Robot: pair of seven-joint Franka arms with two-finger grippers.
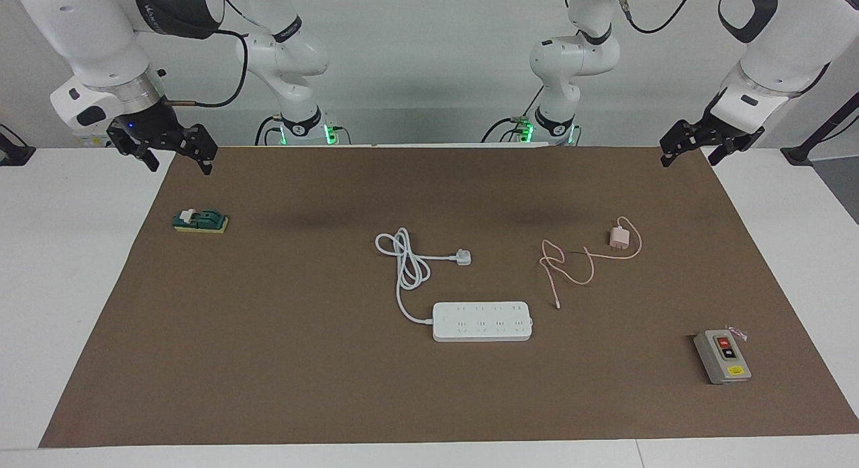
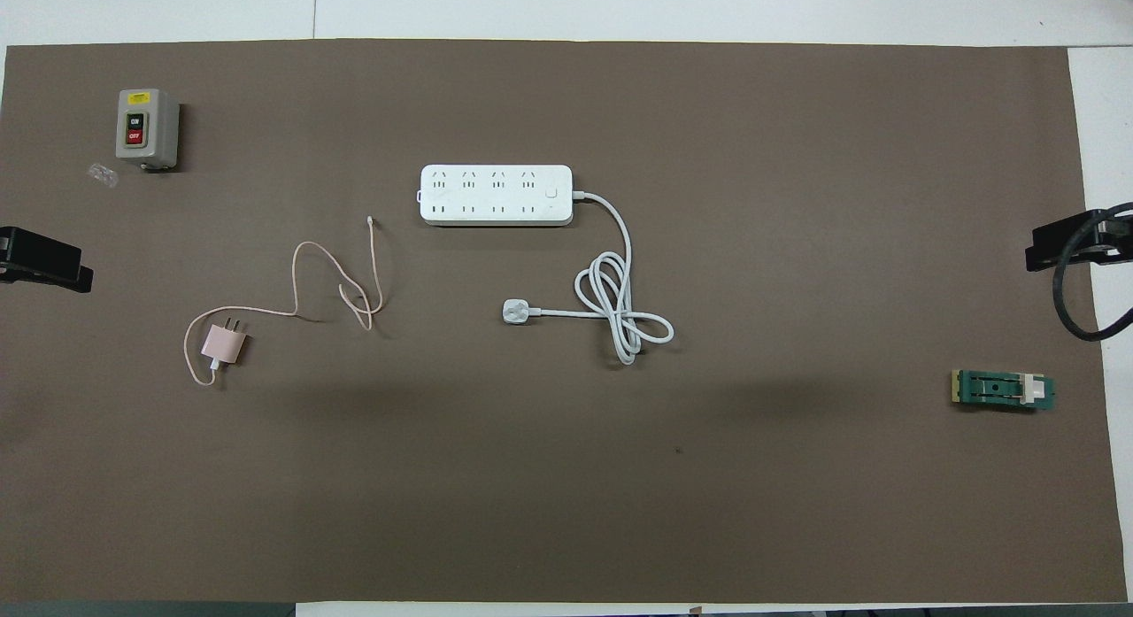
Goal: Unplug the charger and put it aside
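The charger [image 1: 618,238] is a small pale pink cube lying on the brown mat [image 1: 302,360], unplugged, toward the left arm's end of the table. It is nearer to the robots than the white power strip [image 1: 482,321]. Its thin pink cable [image 1: 570,266] lies in loose loops beside it. The charger [image 2: 221,343] and the strip [image 2: 496,195] also show in the overhead view. My left gripper [image 1: 691,156] hangs open and empty over the mat's edge at the left arm's end, well apart from the charger. My right gripper [image 1: 178,164] hangs open and empty over the mat's edge at the right arm's end.
The strip's white three-pin plug [image 1: 463,257] and coiled cord [image 1: 406,260] lie on the mat beside the strip. A grey on/off switch box [image 1: 722,356] stands at the left arm's end. A green switch block [image 1: 200,221] sits at the right arm's end.
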